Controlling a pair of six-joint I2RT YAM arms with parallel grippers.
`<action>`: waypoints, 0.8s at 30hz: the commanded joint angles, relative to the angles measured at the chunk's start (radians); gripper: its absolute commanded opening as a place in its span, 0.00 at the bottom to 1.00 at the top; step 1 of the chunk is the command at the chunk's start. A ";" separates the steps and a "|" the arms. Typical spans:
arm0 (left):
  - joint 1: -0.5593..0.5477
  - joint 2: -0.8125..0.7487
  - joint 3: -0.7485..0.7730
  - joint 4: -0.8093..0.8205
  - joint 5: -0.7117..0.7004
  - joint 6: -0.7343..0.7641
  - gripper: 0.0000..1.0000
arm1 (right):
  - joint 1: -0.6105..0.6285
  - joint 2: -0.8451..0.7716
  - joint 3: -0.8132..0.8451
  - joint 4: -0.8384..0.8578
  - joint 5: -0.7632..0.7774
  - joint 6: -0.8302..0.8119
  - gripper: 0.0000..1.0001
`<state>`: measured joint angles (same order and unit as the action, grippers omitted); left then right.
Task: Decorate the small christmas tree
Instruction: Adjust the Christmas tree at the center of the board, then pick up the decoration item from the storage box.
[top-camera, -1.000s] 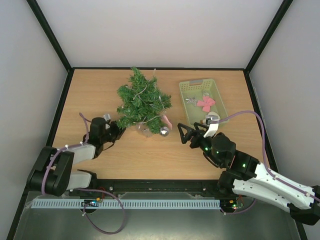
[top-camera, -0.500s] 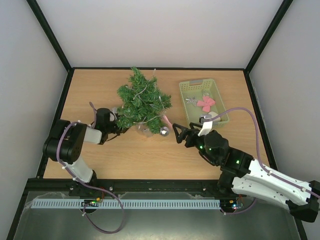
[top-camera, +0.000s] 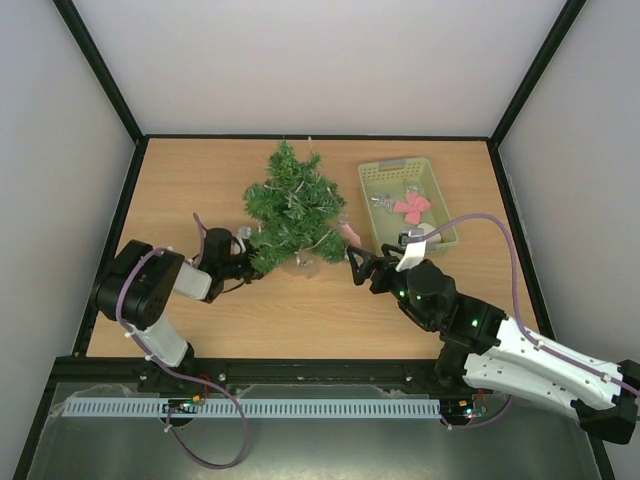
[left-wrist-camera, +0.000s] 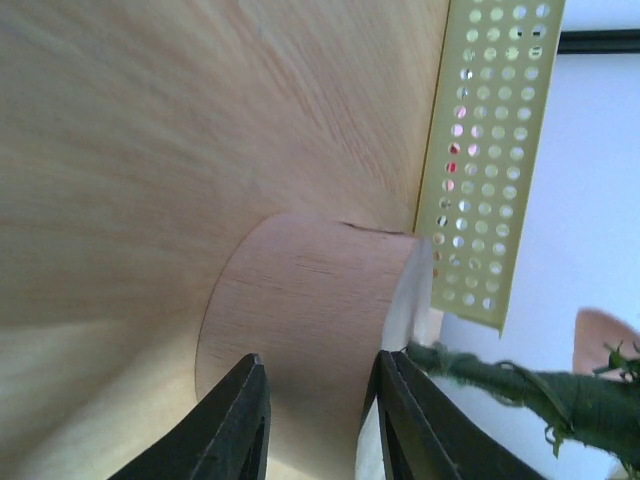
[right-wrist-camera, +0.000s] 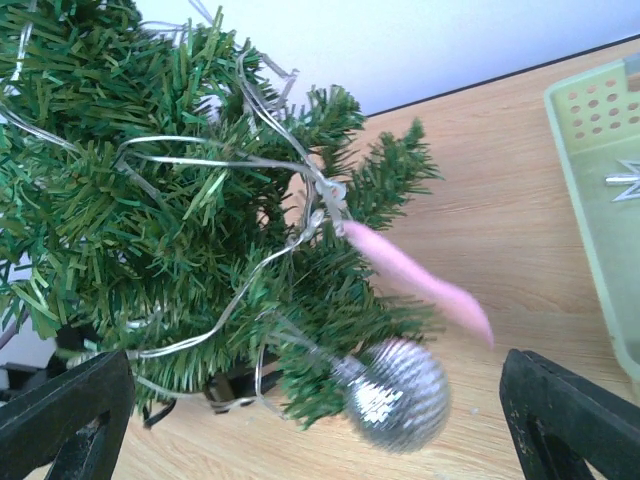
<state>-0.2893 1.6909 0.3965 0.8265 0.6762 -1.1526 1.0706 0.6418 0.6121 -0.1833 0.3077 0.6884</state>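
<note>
Small christmas tree (top-camera: 295, 205) sits mid-surface toward the far edge, just left of the pale green basket (top-camera: 436, 190), its tip pointing at that edge. Decoration looks partly done: a thin silver wire garland (right-wrist-camera: 230, 160) loops through the stiff, bristly dark green needles, and a glittery silver ball (right-wrist-camera: 400, 395) and a soft pink strip (right-wrist-camera: 420, 280) hang low on the side facing the basket. The perforated plastic basket holds more to hang, including a pink flower-shaped ornament (top-camera: 411, 207).

The left tool (top-camera: 238, 262) is at the tree's round, smooth wooden base (left-wrist-camera: 300, 320), fingers a narrow gap apart. I cannot tell whether they pinch it. The right tool (top-camera: 360, 268) faces the ball, spread wide and empty.
</note>
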 joint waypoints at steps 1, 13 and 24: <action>-0.048 -0.048 -0.058 0.049 -0.031 -0.064 0.31 | -0.003 0.009 0.055 -0.065 0.087 -0.025 0.98; -0.067 -0.186 -0.162 0.056 -0.134 -0.121 0.34 | -0.016 0.117 0.184 -0.258 0.245 -0.039 0.98; 0.126 -0.729 0.057 -0.692 -0.334 0.260 0.57 | -0.268 0.236 0.341 -0.269 0.138 -0.253 0.99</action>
<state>-0.2199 1.1030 0.3351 0.4892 0.4553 -1.1030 0.8986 0.8368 0.8879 -0.4377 0.4980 0.5449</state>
